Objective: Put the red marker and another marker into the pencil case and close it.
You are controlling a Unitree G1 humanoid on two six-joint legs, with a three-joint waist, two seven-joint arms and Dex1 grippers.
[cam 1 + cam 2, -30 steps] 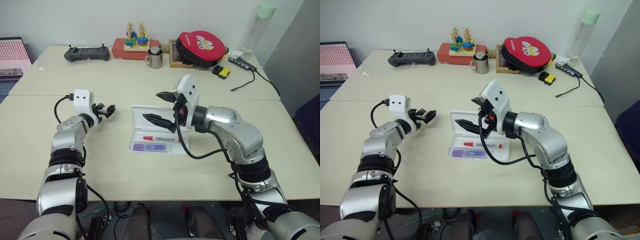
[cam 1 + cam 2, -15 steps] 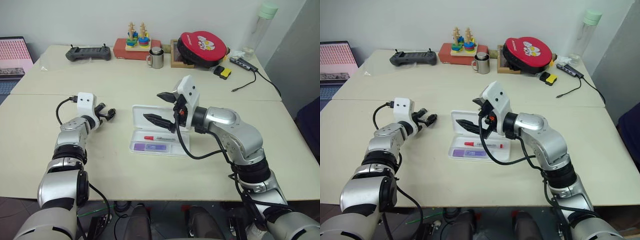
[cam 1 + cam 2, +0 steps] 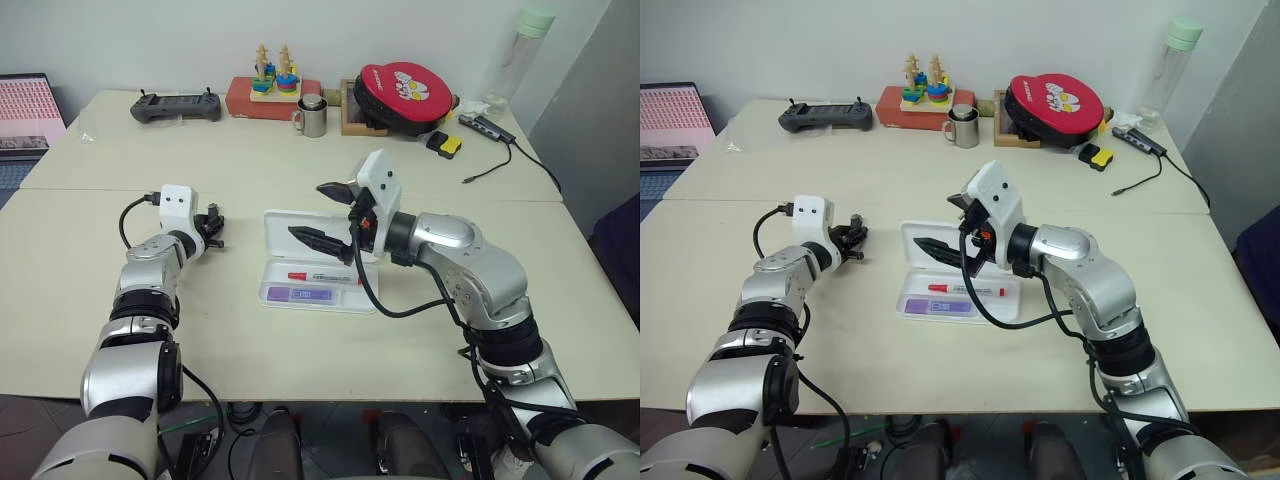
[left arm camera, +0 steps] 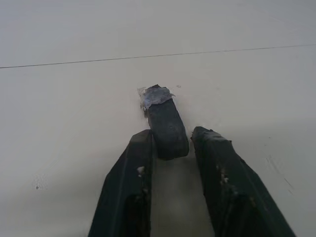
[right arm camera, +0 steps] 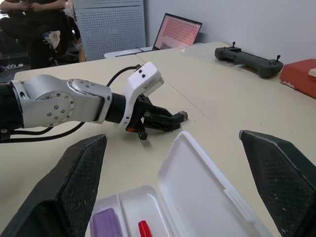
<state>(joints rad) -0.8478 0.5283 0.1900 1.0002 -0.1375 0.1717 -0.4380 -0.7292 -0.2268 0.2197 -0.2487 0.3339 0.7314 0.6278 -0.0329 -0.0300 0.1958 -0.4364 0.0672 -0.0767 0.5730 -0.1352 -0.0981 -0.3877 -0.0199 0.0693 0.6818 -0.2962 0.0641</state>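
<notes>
While the left claw (image 3: 213,228) closes on a small black piece (image 4: 166,128), the red marker (image 3: 322,277) lies lengthwise in the pencil case (image 3: 290,228).

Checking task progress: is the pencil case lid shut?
No, the pencil case lies open, lid folded back, with the red marker and purple marker inside.

The desk (image 3: 300,345) is pale beige, with a seam running across it. Along its far edge, from the left: a dark grey handheld controller (image 3: 175,105); a red box (image 3: 270,98) carrying a wooden stacking toy with coloured rings (image 3: 272,72); a metal mug (image 3: 311,117); a round red and black case (image 3: 403,92) propped on a wooden holder. Near the case lie a yellow and black block (image 3: 443,144) and a grey hub with cable (image 3: 487,129). A clear bottle with green cap (image 3: 522,52) stands near the far right corner. An open laptop (image 3: 28,112) stands beyond the left edge.
</notes>
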